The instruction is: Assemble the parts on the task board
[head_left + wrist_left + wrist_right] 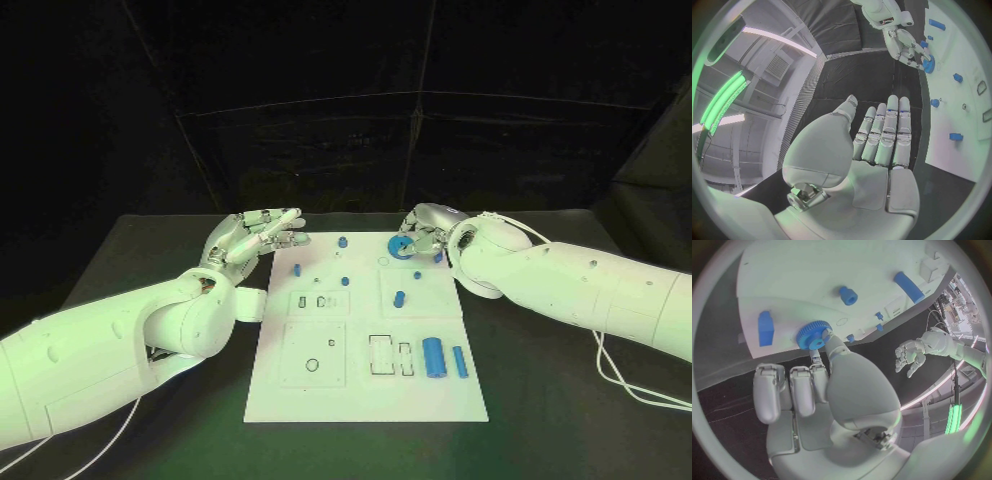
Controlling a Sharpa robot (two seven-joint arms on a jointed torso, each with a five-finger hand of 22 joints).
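Blue toothed wheel point(814, 334) sits at the far end of the white board point(361, 395), pinched by the right hand point(423, 236), likely being picked up and needing a steady lift off the board next, while the left hand point(257, 237) hovers beside the board, fingers released, holding nothing.

The robot has two thick white arms with smooth, glossy, rounded shells. The left arm point(101, 350) swells into a ball-like housing behind its wrist, with dark seams between the shell sections. The right arm point(591, 290) is built the same way, and thin white cables run along its wrist and trail below its forearm. The left hand point(873, 150) is silver: a broad, smooth palm plate, segmented fingers point(895, 130) with darker bands between the segments, and an exposed metal fitting at the base of the thumb. The right hand point(823, 390) is silver too, with blocky, rounded finger segments and a similar bare fitting near the wrist.
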